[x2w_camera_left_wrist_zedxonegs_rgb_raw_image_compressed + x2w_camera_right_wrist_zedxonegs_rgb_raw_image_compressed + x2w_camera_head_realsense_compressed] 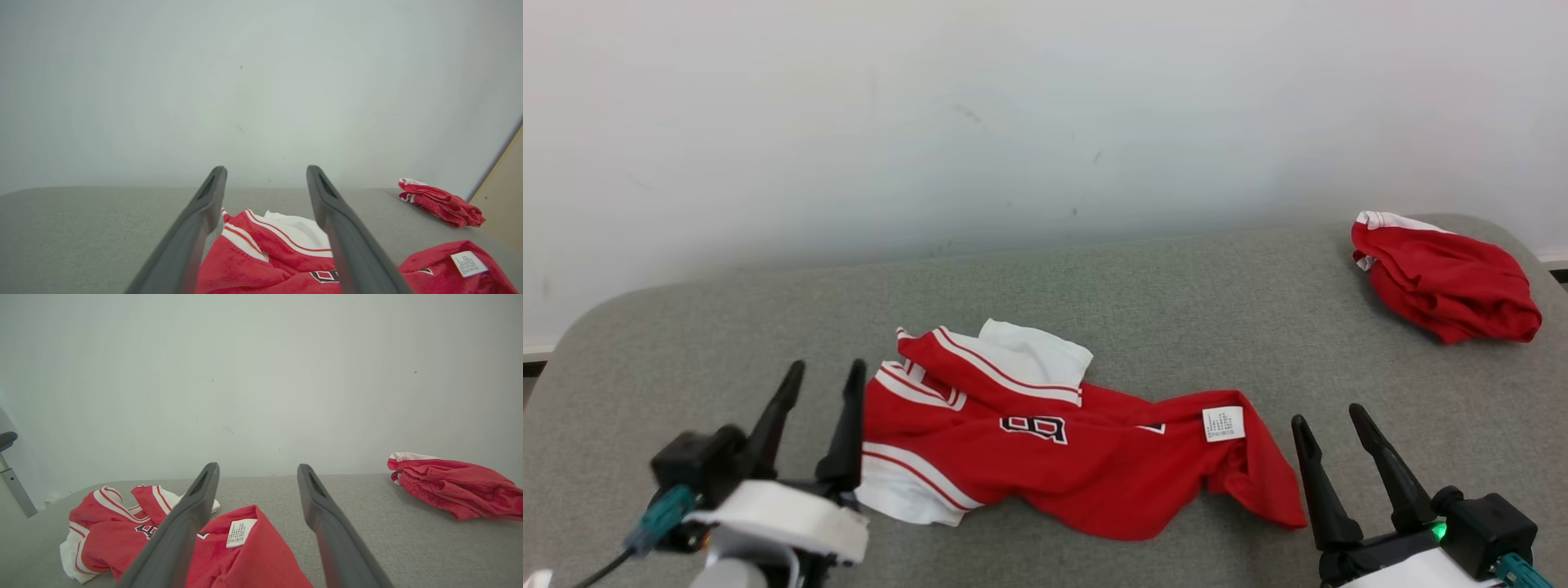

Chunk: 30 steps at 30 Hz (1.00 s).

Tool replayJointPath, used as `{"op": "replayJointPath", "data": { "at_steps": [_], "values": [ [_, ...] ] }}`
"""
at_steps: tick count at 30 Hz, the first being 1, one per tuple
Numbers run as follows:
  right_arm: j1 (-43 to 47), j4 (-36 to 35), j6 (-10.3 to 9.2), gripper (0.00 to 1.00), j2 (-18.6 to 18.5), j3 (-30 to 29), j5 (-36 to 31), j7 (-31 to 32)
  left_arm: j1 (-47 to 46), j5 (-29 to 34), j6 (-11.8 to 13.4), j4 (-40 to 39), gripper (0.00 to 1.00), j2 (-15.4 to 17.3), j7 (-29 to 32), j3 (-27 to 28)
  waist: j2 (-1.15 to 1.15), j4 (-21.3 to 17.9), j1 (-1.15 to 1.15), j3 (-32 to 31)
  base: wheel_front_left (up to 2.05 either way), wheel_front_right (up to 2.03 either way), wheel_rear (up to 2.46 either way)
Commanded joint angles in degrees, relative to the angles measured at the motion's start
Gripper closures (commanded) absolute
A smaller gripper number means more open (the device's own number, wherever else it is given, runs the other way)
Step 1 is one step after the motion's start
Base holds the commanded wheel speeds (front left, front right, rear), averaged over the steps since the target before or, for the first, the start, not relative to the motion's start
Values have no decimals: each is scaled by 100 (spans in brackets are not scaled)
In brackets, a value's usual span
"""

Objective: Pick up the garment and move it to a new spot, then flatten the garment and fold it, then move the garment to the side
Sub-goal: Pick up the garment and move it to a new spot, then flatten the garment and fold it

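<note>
ok so the garment (pixel 1054 457) sits crumpled in the lower middle of the head view on the grey table (pixel 1176 310), with its long axis running left to right across the frame. the left gripper (pixel 827 367) is just beside the white-striped end at lower left and the right gripper (pixel 1327 415) is just beside the plain red end at lower right. both have their fingers spread wide with nothing in them. i'd call them about equally close, so it looks like a two-arm pickup, each arm reaching inward for its own end. the left wrist view looks straight over the striped collar bit between its fingers. the right wrist view shows the white label (pixel 239 533) on the red end much more clearly. there's also a second red bundle (pixel 1445 282) at the upper right, well apart, and i'm leaving that one alone.
</note>
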Motion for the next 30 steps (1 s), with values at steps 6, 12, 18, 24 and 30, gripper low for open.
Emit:
{"op": "replayJointPath", "data": {
  "at_steps": [6,12,18,24,30],
  "values": [
    [235,-117,-11,0,29,-108,-53,-17,914,482,43,-464,0,-190,-11,764,0,46,0,29,0,0,0],
    [328,-155,-11,0,40,-166,-78,-17,1539,880,-118,-651,0,-594,-12,1258,0,5,0,52,0,0,0],
    [309,-98,-11,0,-12,-156,-113,-17,1599,1165,-323,-704,0,-947,-13,1452,0,17,0,73,0,0,0],
    [214,32,-11,0,-54,-92,-126,-17,1498,1333,-550,-570,0,-1112,-13,1609,0,27,0,64,0,0,0],
    [50,317,-11,0,3,179,87,284,1465,1452,-696,-438,0,-1229,-13,1741,0,16,0,25,0,0,0]
  ]
}}
